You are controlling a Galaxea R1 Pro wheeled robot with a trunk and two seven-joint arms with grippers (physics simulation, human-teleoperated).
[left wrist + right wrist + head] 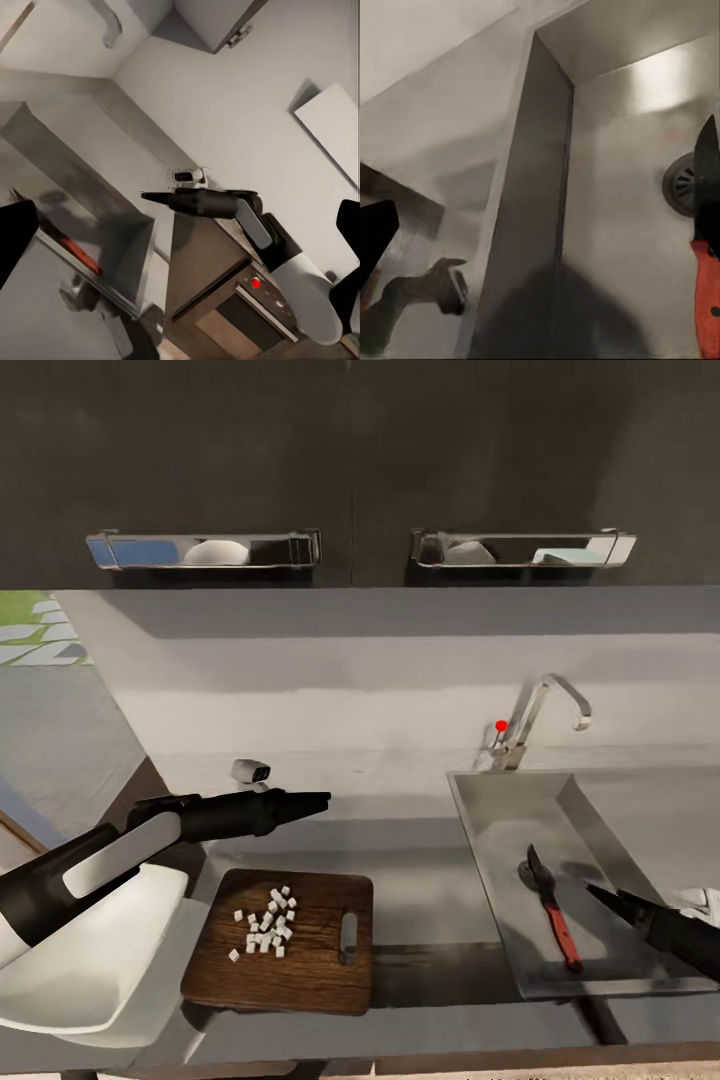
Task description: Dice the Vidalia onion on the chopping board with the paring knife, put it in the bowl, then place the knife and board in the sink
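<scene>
The slim red-handled paring knife (pixel 553 910) is lying in the rectangular stainless-steel sink (pixel 500 840), its dark blade over the round drain. Small white onion dice (pixel 266 927) are sitting on the dark brown wooden chopping board (pixel 300 960) on the glossy dark grey countertop (pixel 420 900). The left gripper (pixel 318 798) is hovering above the board, jaws pressed together. The right gripper (pixel 600 895) is hanging over the sink; I cannot tell how its jaws stand.

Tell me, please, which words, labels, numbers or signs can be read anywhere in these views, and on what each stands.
No readable text in any view.
Tap: a plain red dot, no letters.
Knife in the sink: red handle, unmarked.
Board: wood grain and white dice, no print.
Small grey object on the countertop: too small to show any label.
</scene>
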